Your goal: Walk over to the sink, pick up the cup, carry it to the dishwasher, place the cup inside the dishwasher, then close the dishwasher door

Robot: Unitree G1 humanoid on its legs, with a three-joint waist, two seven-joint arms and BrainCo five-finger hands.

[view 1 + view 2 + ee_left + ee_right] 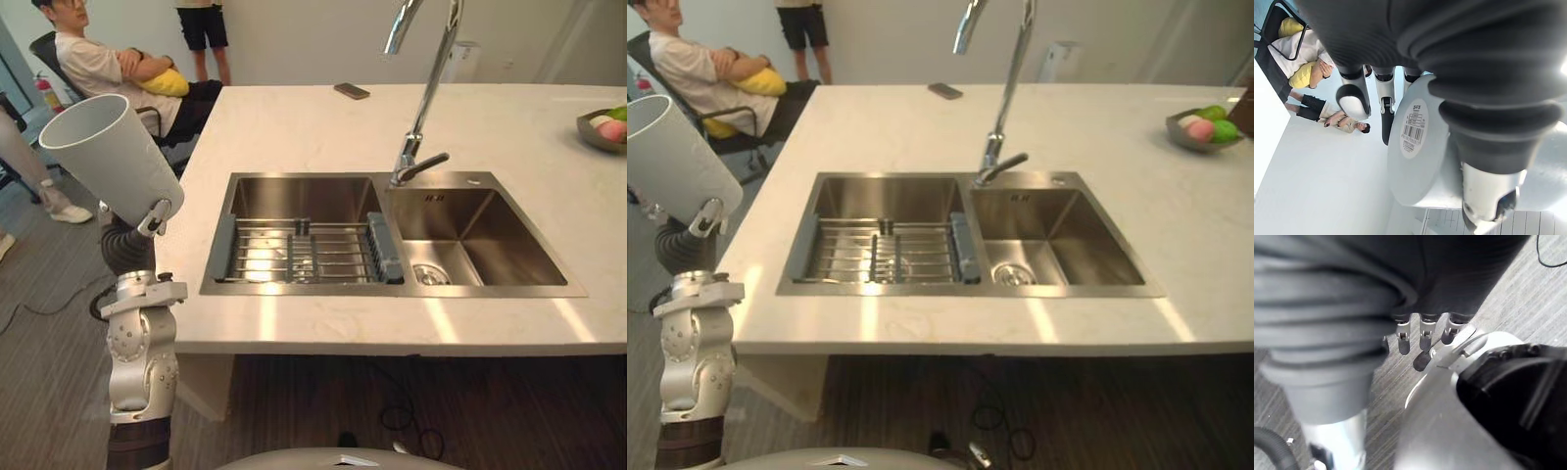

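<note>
Counter (490, 127) spreads before us, the sink (490, 245) sunk into it, a rack (304, 253) lying in the sink's left basin and the tap (426, 93) rising behind the divider. Off the counter's left edge, our left hand (1488, 191) holds the white cup (110, 157) up, tilted, mouth toward the upper left, fingers (1354, 95) and thumb clamped on opposite sides near its base. Our right hand (1426, 333) hangs above the floor, fingers loose and holding nothing. We see a phone (351, 91) at the far edge.

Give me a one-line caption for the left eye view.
Left hand holds the white cup tilted beside the counter, left of the double sink with its dish rack.
</note>
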